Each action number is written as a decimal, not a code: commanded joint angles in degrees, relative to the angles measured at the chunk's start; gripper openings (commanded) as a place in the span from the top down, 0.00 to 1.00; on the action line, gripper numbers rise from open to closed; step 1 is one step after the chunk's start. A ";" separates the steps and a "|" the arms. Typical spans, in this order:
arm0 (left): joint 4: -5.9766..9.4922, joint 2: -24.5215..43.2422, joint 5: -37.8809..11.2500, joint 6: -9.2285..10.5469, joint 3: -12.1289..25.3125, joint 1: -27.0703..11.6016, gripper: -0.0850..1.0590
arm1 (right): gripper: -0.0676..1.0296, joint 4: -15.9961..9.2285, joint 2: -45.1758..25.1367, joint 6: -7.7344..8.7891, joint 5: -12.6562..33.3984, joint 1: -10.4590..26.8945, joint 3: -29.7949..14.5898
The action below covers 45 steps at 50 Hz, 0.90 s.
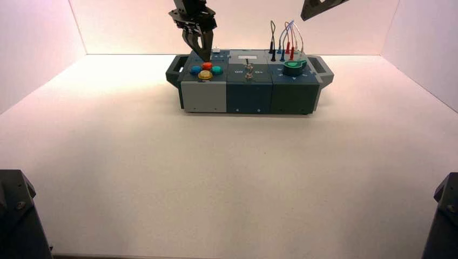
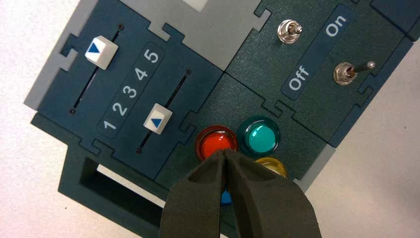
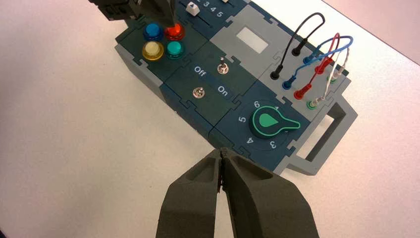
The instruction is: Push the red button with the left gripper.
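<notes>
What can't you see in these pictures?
- Blue button: mostly covered by the left tool in the left wrist view.
- Yellow button: partly behind that tool there.
- Right tool: all but the tips cut off by the top edge, high view.
- Whether the left tool touches the red button: too close to tell.

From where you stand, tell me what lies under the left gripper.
Under the left gripper, the red button shows partly; the blue button is mostly covered. Whether the tips touch red, I cannot tell.
</notes>
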State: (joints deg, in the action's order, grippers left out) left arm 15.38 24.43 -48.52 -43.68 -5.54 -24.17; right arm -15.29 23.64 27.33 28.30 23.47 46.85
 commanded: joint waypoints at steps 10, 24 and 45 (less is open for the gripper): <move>0.18 0.18 0.18 -0.26 1.14 -0.26 0.95 | 0.96 -0.18 0.53 0.18 -0.62 0.18 -1.49; 0.18 0.88 0.35 -0.26 0.88 -0.26 0.95 | 0.96 -0.18 0.62 0.18 -0.70 0.18 -1.49; 0.18 -1.85 0.09 -0.26 0.70 -0.26 0.95 | 0.96 -0.18 0.70 0.26 -0.79 0.18 -1.49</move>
State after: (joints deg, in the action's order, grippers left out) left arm 15.47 25.58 -48.43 -43.68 -5.45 -24.17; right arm -15.29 23.64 27.33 28.13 23.47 46.85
